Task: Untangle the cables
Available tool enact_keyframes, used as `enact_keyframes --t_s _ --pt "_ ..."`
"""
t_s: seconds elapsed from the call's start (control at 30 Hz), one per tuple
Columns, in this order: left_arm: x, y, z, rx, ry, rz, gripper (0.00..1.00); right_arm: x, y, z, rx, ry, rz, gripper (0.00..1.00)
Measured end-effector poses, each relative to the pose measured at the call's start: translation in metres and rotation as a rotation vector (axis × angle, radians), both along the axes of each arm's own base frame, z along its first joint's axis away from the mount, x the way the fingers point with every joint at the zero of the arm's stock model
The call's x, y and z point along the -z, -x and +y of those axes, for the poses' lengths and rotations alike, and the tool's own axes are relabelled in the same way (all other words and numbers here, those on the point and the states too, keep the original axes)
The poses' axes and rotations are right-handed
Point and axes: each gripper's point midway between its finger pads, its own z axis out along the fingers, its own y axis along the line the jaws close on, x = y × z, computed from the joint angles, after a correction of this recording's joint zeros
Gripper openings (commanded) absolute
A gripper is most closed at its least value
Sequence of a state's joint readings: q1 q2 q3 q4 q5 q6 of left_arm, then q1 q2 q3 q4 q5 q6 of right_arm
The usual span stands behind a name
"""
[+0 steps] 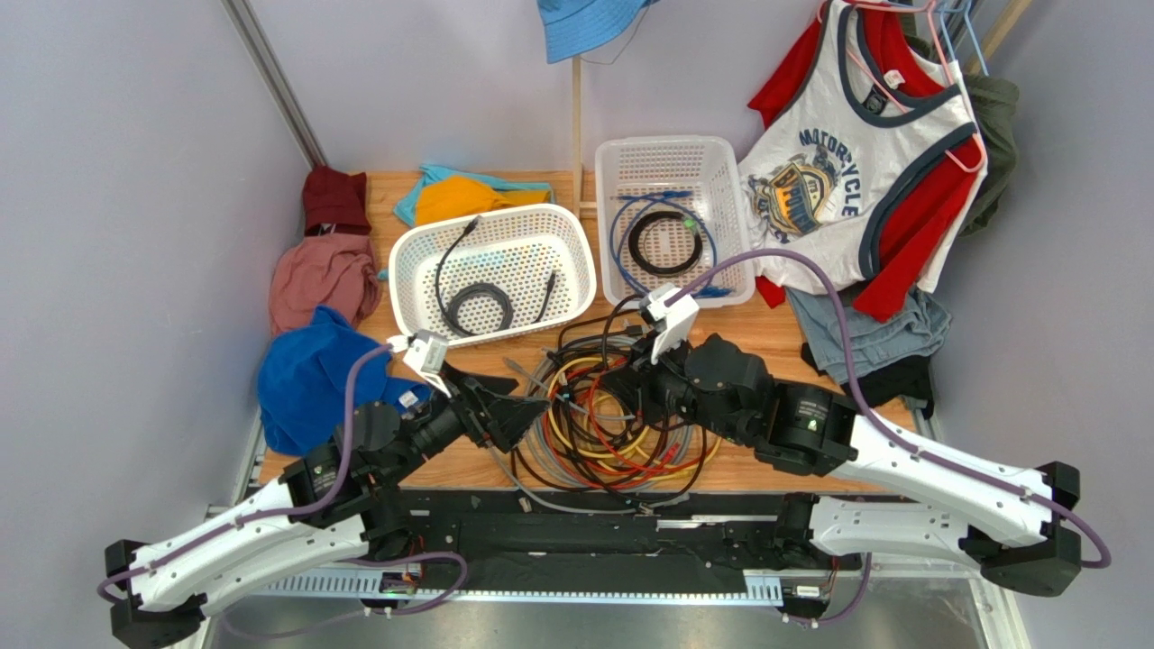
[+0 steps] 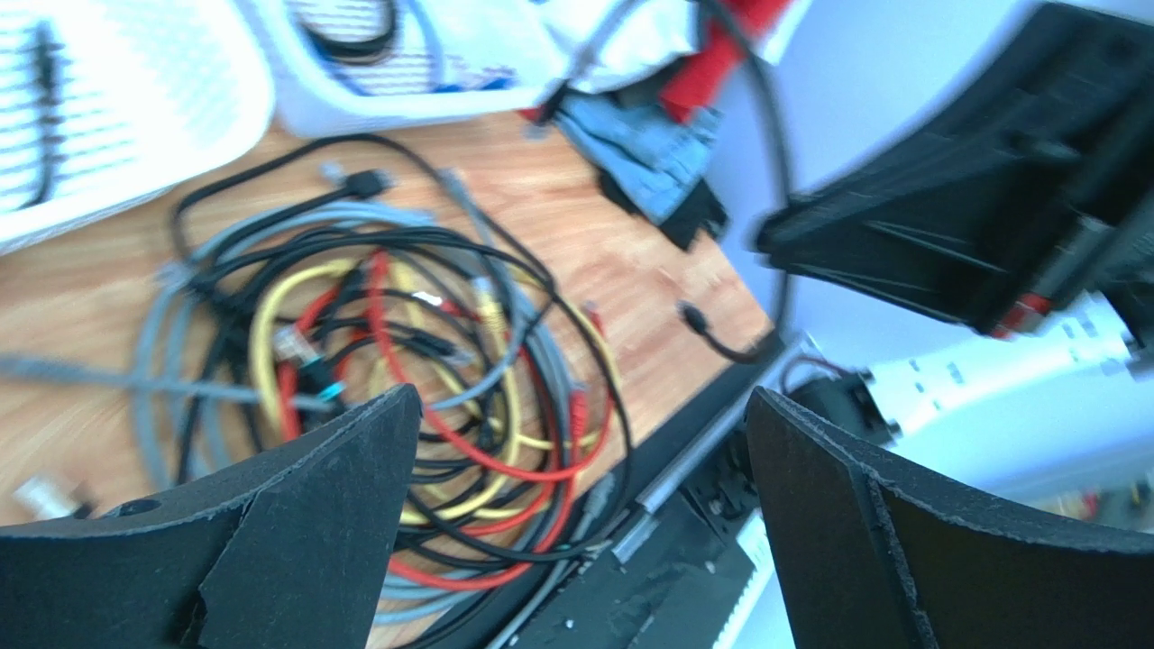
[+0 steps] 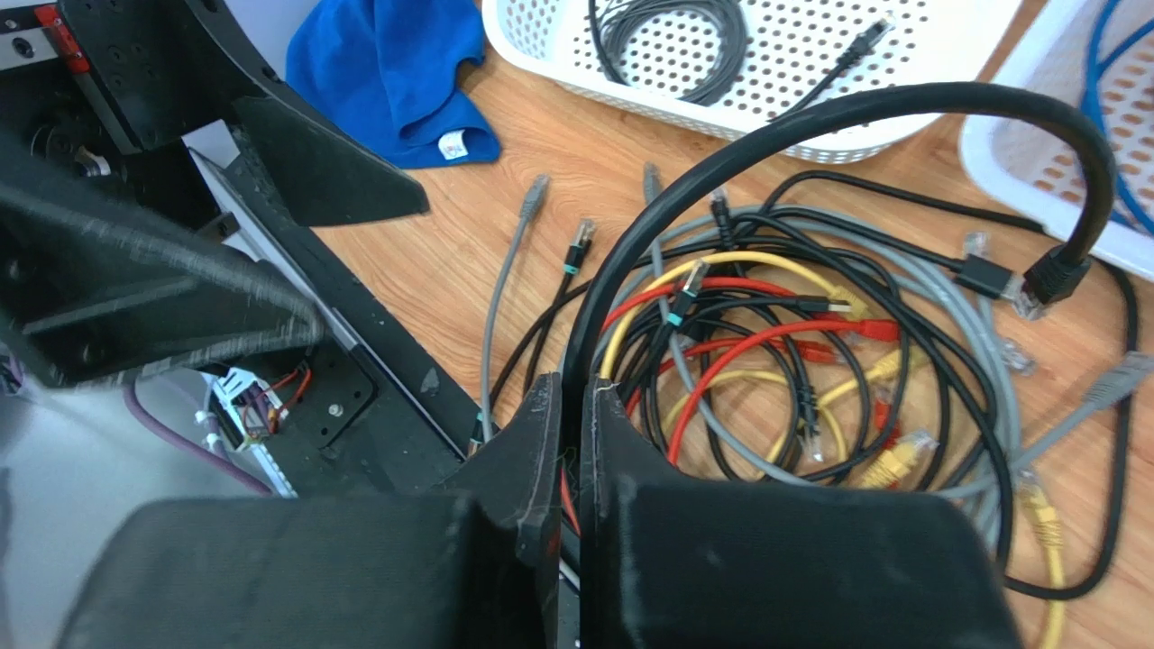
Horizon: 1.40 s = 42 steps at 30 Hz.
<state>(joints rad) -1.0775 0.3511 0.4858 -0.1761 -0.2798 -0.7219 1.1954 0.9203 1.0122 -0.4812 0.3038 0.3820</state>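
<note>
On the wooden table [image 1: 772, 338] your right hand [image 3: 572, 406] is pressed together on a black cable [image 3: 867, 106], which arches up and away toward 1 o'clock above the cables [image 3: 799, 338]. Your left hand [image 2: 580, 406] is spread, empty; seen from above, the tangle lies at its 3 o'clock, just beside.
</note>
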Motion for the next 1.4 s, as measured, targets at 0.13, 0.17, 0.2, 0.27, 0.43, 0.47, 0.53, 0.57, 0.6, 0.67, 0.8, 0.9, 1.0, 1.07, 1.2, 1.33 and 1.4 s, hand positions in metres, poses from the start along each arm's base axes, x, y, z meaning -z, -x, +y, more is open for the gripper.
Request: enact_keyframes --t_s 0.13,0.17,0.2,0.27,0.43,0.47,0.53,0.57,0.6,0.67,0.8,0.9,1.0,1.07,1.2,1.33,1.4 --pt "-0.005 0.007 -0.026 0.119 -0.027 -0.055 0.99 0.006 0.000 0.014 -0.013 -0.004 0.030 0.00" --pt "-0.005 0.008 -0.031 0.138 -0.038 -0.060 0.99 0.007 0.000 0.017 -0.017 -0.005 0.037 0.00" --pt "-0.005 0.008 -0.035 0.154 -0.045 -0.063 0.99 0.007 0.000 0.019 -0.020 -0.007 0.041 0.00" --pt "-0.005 0.008 -0.041 0.171 -0.059 -0.067 0.99 0.010 0.001 0.023 -0.031 -0.006 0.054 0.00" --pt "-0.006 0.004 -0.042 0.157 -0.062 -0.078 0.99 0.026 0.008 0.026 -0.062 -0.015 0.079 0.00" --pt "-0.006 0.003 -0.041 0.151 -0.062 -0.081 0.99 0.035 0.011 0.024 -0.070 -0.009 0.093 0.00" --pt "-0.008 0.001 -0.041 0.138 -0.058 -0.087 0.99 0.054 0.018 0.020 -0.085 0.010 0.123 0.00" --pt "-0.008 -0.001 -0.042 0.132 -0.059 -0.087 0.99 0.062 0.021 0.018 -0.093 0.018 0.137 0.00" --pt "-0.007 -0.002 -0.042 0.127 -0.061 -0.086 0.99 0.068 0.023 0.017 -0.098 0.024 0.148 0.00" --pt "-0.005 -0.005 -0.045 0.120 -0.066 -0.083 0.99 0.078 0.028 0.015 -0.114 0.033 0.168 0.00" --pt "0.002 -0.010 -0.052 0.117 -0.087 -0.069 0.99 0.077 0.034 0.015 -0.139 0.008 0.179 0.00" --pt "0.007 -0.017 -0.062 0.125 -0.109 -0.040 0.96 0.069 0.038 0.015 -0.160 -0.028 0.173 0.00" --pt "0.017 -0.024 -0.071 0.134 -0.116 -0.003 0.93 0.060 0.043 0.017 -0.183 -0.059 0.162 0.00" --pt "0.022 -0.027 -0.075 0.142 -0.115 0.018 0.91 0.057 0.046 0.017 -0.195 -0.071 0.158 0.00" --pt "0.020 -0.028 -0.082 0.159 -0.093 0.024 0.80 0.057 0.048 0.018 -0.204 -0.071 0.160 0.00" --pt "0.020 -0.028 -0.087 0.177 -0.081 0.031 0.43 0.062 0.050 0.017 -0.210 -0.064 0.165 0.00" --pt "0.017 -0.027 -0.089 0.187 -0.069 0.028 0.27 0.065 0.051 0.017 -0.209 -0.058 0.168 0.00"
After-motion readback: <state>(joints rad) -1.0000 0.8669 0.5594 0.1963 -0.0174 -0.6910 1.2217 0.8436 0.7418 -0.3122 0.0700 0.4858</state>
